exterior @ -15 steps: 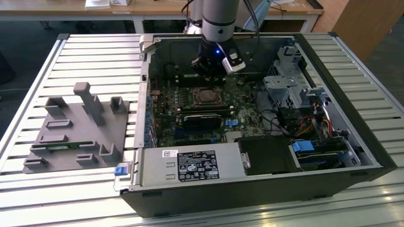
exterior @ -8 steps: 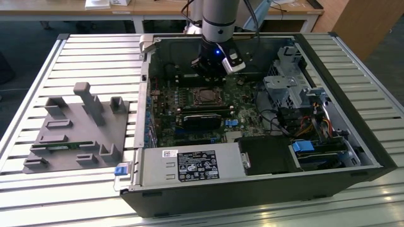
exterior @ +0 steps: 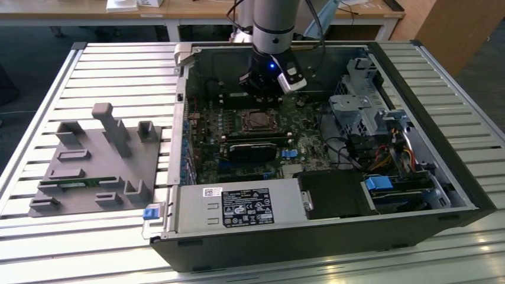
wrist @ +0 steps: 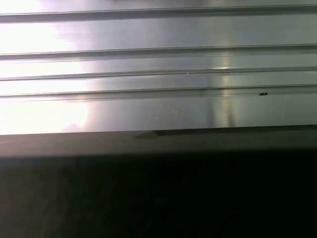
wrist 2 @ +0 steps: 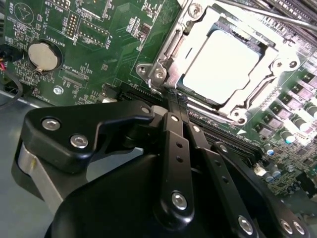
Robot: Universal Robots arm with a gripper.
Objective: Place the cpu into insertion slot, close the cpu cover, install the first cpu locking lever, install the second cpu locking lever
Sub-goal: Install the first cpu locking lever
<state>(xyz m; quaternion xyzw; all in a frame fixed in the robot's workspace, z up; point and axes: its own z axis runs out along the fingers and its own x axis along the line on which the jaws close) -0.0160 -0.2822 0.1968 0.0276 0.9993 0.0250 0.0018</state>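
Observation:
The cpu (wrist 2: 220, 67) lies flat in the insertion slot (exterior: 256, 120), its silver top bright in the second wrist view. The cpu cover (wrist 2: 262, 74) rests down around it as a silvery frame with a square window. A thin metal lever rod (wrist 2: 267, 14) runs along the far side of the socket. My gripper (wrist 2: 173, 99) has its two black fingers pressed together, tips just beside the socket's near corner (wrist 2: 156, 73). Nothing shows between the fingers. In the exterior view the gripper (exterior: 264, 92) hangs just behind the socket, inside the open computer case.
The case walls (exterior: 183, 106) ring the motherboard. A black module (exterior: 252, 148), a drive cage (exterior: 359, 112) and a power supply (exterior: 236, 207) stand around the socket. A coin battery (wrist 2: 42, 54) sits on the board. A grey fixture block (exterior: 99, 160) lies on the slatted table (wrist: 158, 74).

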